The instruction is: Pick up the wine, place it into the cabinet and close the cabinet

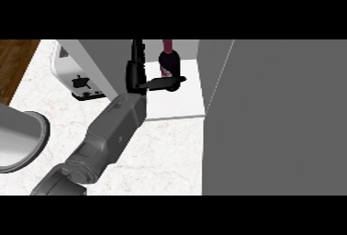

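Observation:
The dark red wine bottle [167, 60] stands upright on the white floor of the open cabinet [180, 103], near its back. My left hand [137, 73] reaches into the cabinet from the lower left. Its fingers [137, 53] lie straight along the bottle's left side. The thumb [165, 83] sticks out to the right across the front of the bottle's base, touching or almost touching it. The hand is open and not curled round the bottle. The cabinet door [284, 114] stands swung open and fills the right side of the view. My right hand does not show.
A white toaster [81, 75] with a black lever stands on the marble counter [163, 156] left of the cabinet. A large grey round vessel [17, 142] sits at the left edge. Wooden floor [15, 59] shows beyond the counter's edge at the top left.

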Controlling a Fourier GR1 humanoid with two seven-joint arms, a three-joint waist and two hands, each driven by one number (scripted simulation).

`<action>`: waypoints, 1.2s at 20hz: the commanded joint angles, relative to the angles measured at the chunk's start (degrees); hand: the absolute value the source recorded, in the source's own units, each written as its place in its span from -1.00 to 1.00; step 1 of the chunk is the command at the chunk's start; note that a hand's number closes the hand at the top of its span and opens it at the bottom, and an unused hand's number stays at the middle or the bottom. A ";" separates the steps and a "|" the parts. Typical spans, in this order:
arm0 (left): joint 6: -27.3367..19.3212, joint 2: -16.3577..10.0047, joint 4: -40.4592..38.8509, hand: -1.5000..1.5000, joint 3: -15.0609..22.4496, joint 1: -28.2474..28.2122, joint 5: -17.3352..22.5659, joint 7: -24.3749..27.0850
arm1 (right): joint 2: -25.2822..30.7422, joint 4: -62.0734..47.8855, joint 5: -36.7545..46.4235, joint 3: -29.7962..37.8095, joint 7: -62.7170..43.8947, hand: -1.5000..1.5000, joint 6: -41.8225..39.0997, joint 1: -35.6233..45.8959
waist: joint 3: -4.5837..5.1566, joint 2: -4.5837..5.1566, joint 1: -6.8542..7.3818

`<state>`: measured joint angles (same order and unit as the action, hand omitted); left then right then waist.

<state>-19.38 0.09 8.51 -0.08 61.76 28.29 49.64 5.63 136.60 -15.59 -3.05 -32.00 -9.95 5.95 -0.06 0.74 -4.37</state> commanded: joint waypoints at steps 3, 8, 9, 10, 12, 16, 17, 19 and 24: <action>1.84 -0.09 1.73 -1.00 2.20 -6.88 4.89 2.57 | 0.33 3.21 -3.80 1.86 1.32 -1.00 -1.61 -3.83 | 0.06 -0.58 0.71; 0.60 -0.09 6.60 -1.00 8.07 -7.71 10.36 -0.49 | -1.75 3.51 2.68 -3.98 -1.11 -1.00 1.33 -1.27 | 0.13 -0.65 0.93; 0.62 -0.09 7.72 -1.00 10.05 -10.29 11.75 0.83 | -1.67 5.39 0.63 -3.97 -1.45 -1.00 0.80 -4.41 | 0.12 -0.69 0.05; -0.97 -0.09 9.22 -1.00 11.22 -9.10 12.94 -2.08 | -0.87 4.28 1.16 -2.32 -2.57 -1.00 2.07 -0.61 | 0.12 -0.67 0.96; -1.77 -0.09 14.95 -1.00 16.93 -15.06 14.77 -0.56 | -0.20 2.82 -0.88 0.48 -2.19 -1.00 2.08 0.30 | 0.09 -0.99 1.40; -9.46 -0.09 26.81 -1.00 25.73 -19.67 18.53 -3.60 | -0.22 6.48 1.43 -0.16 -2.57 -1.00 2.74 -1.94 | 0.08 -1.08 2.78; -10.04 -0.09 29.32 -1.00 29.41 -21.77 20.81 -3.04 | -0.02 5.74 0.99 -0.72 -4.86 -1.00 3.95 1.04 | 0.12 -0.93 2.39; -15.00 -0.09 34.13 -1.00 33.07 -24.56 21.98 -1.65 | 0.23 6.64 -0.44 0.25 -2.54 -1.00 2.15 -2.82 | 0.08 -0.91 2.57; -23.87 -0.10 46.17 -1.00 40.38 -31.53 20.45 -2.37 | 0.92 7.12 1.20 0.39 -3.90 -1.00 3.42 -3.26 | 0.06 -1.05 3.73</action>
<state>-35.44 -0.04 45.56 34.13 34.82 48.41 47.18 5.91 137.45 -14.68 -3.30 -34.12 -6.80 5.78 0.02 -0.23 -1.18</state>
